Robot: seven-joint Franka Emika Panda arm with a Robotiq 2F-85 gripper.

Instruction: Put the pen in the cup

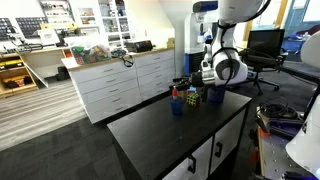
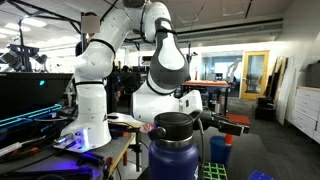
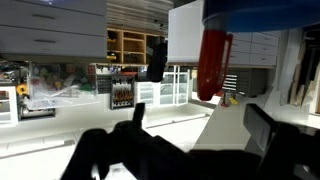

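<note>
Gripper (image 3: 195, 118) released, fingers wide apart in the wrist view, nothing pinched between them. Pen (image 3: 212, 62) shows as a blurred red bar just ahead of the gripper, apart from both fingers, one end meeting a blue shape at the frame edge; cannot tell whether that shape is the cup. Cup (image 1: 177, 104) in an exterior view sits on the black bench (image 1: 150, 135) beside the puzzle cube (image 1: 193, 98), near the gripper.

The arm (image 1: 228, 66) bends downward, its end effector (image 3: 198, 125) spread wide apart.
</note>
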